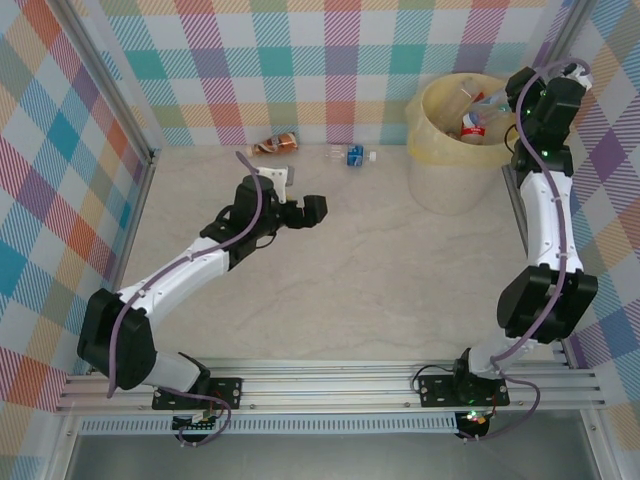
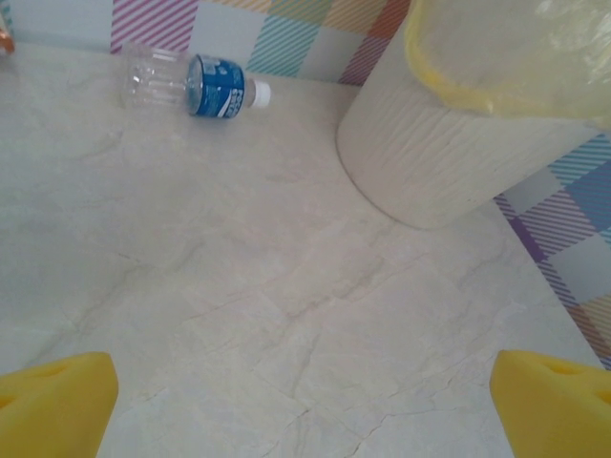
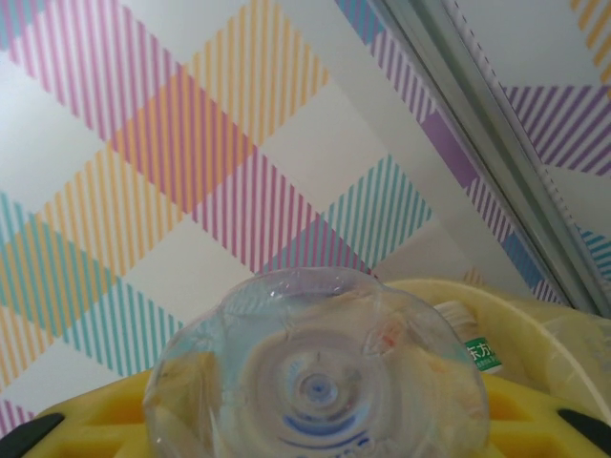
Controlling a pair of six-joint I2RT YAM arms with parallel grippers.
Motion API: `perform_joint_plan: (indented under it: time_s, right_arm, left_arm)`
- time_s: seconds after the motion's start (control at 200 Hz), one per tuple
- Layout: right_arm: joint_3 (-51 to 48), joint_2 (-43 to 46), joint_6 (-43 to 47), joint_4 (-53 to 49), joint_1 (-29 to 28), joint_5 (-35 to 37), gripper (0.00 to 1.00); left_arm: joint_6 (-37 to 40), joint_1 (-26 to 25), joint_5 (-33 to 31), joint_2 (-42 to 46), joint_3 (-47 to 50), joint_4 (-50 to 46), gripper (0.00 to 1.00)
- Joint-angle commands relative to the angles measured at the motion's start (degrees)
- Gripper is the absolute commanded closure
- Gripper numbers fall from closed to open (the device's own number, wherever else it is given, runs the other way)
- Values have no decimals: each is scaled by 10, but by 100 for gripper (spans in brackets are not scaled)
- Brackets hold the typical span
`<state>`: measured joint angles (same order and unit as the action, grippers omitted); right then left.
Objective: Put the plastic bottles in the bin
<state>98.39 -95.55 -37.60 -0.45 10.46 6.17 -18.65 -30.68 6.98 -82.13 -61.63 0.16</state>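
Pastel plaid walls (image 1: 300,60) enclose a pale marbled worktop (image 1: 400,270) in the top view, where a brown-labelled clear plastic bottle (image 1: 276,144) and a blue-labelled clear plastic bottle (image 1: 352,155) lie by the far wall, the left claw (image 1: 301,207) hovering near them, while the right arm (image 1: 545,220) reaches over the large round cream-yellow bin (image 1: 440,185) (several bottles (image 1: 472,125) lie inside). From the left wrist, the left claw gapes wide and empty above the worktop, the blue-labelled bottle ahead and the bin to its right. From the right wrist, the right claw (image 3: 315,434) is releasing a clear ribbed-base plastic bottle (image 3: 315,372), base towards the camera, above the bin's rim.
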Motion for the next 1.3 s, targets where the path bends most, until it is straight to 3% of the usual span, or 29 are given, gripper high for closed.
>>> perform_joint_plan:
  time_s: [0.0, 0.285, 0.535, 0.6, 0.735, 0.81, 0.935, 1.055, 1.125, 1.295]
  right_arm:
    - [28, -34, -43, 28, -7, -29, 52]
    - [13, -88, -73, 128, -21, -94, 42]
    - [-77, -57, 30, 161, -25, -158, 23]
    - [-97, -31, 80, 137, -25, -145, 20]
    - [-110, 19, 140, 50, -25, -48, 15]
    - [-75, 22, 164, -24, -25, -37, 15]
    - [30, -18, 189, -161, -26, -99, 15]
    - [79, -55, 183, -205, -28, -141, 14]
    - [112, -78, 183, -241, -33, -160, 20]
    - [136, -109, 191, -310, -46, -116, 38]
  left_arm:
    - [-13, 0, 8, -6, -10, 9, 0]
    - [-14, 0, -2, -11, -12, -1, 0]
    - [-11, 0, -14, -10, -11, -11, 0]
    - [-11, 0, -16, -12, -13, -13, 0]
    - [-12, 0, -15, -21, -17, -13, 0]
    - [-14, 0, -9, -30, -24, -13, 0]
    - [-21, 0, -1, -46, -32, -11, 0]
    - [-27, 0, 1, -53, -35, -10, 0]
    - [-27, 0, -2, -53, -35, -15, 0]
    - [-25, 0, -18, -51, -32, -23, 0]
